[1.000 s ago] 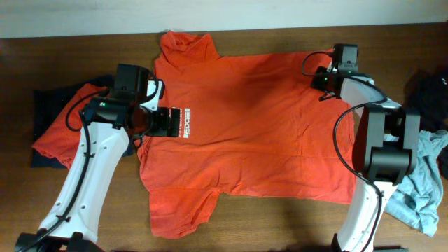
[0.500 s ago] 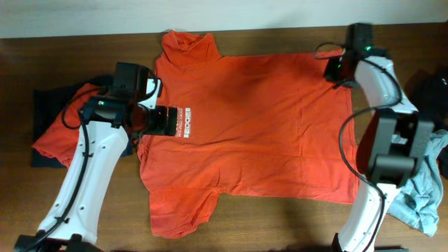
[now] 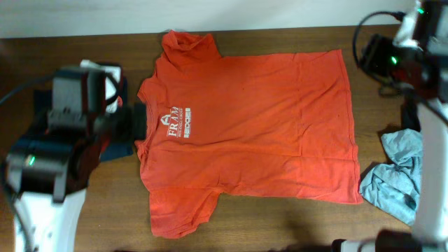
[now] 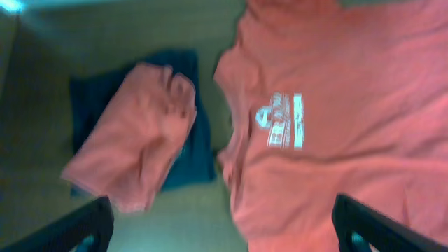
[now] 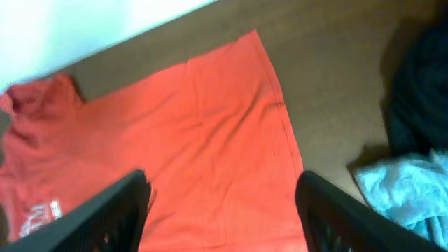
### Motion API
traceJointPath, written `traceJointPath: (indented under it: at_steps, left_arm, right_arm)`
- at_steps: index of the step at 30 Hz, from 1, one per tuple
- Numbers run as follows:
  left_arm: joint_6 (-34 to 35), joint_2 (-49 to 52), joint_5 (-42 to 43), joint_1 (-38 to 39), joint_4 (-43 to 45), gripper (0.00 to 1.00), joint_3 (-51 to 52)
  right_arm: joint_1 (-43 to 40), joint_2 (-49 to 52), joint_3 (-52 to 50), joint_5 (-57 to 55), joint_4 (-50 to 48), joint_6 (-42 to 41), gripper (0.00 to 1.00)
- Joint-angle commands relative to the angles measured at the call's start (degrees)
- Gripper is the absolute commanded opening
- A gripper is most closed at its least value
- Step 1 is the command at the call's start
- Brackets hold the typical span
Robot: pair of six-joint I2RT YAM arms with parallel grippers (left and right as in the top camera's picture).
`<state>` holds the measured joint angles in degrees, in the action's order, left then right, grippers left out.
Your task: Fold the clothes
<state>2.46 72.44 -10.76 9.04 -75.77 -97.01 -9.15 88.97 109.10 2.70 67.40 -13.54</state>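
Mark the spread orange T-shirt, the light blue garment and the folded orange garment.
spread orange T-shirt (image 3: 259,119): overhead view, mid chest
light blue garment (image 3: 395,180): overhead view, crumpled middle
folded orange garment (image 4: 133,143): left wrist view, top layer

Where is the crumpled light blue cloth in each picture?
Overhead: the light blue cloth lies at the right edge, just off the orange T-shirt's lower right corner.
Left wrist: not in it.
Right wrist: bottom right corner, below a dark garment.
Shared landmark: the T-shirt's white print, seen in all three views.
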Motion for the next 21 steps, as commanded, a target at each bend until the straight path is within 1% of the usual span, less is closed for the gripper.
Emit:
traceJointPath:
  at_steps: [1,5,7,9,11,14,15,18,21]
  left_arm:
    - [5.2,-1.6,-2.8,-1.4,-3.9,0.99,0.1]
    - [8.0,-2.1,-2.0,-3.1,-7.0,0.99,2.9]
    - [8.9,-2.1,-0.6,-3.3,-6.7,0.99,6.2]
    - [8.9,-2.1,2.8,-3.3,-5.0,0.99,10.6]
    - [8.8,-2.1,7.2,-3.3,-2.5,0.99,16.1]
    - [8.9,-2.1,10.6,-3.3,1.8,0.99,25.6]
    - [9.4,-2.1,12.3,-3.3,3.1,0.97,28.5]
    - [11.6,-2.1,17.3,-3.3,5.7,0.97,36.2]
    - [15.5,-2.1,18.6,-3.3,6.8,0.97,42.6]
  right_arm:
    - [-0.3,-3.3,0.3,1.2,6.6,-0.4,0.71]
    - [-0.2,-5.2,0.3,3.5,16.3,-0.4,0.71]
    - [-0.2,-5.2,0.2,5.4,19.5,-0.4,0.71]
    - [-0.2,-5.2,-0.7,5.9,21.4,-0.5,0.71]
    - [-0.2,-5.2,-2.0,6.3,22.6,-0.9,0.71]
    - [-0.2,-5.2,-5.5,8.3,23.1,-1.1,0.71]
    - [-0.2,-5.2,-6.8,8.8,23.1,-1.1,0.71]
    - [-0.2,-5.2,-11.4,9.4,22.8,-1.1,0.71]
    - [-0.2,-5.2,-16.3,9.4,21.4,-1.1,0.7]
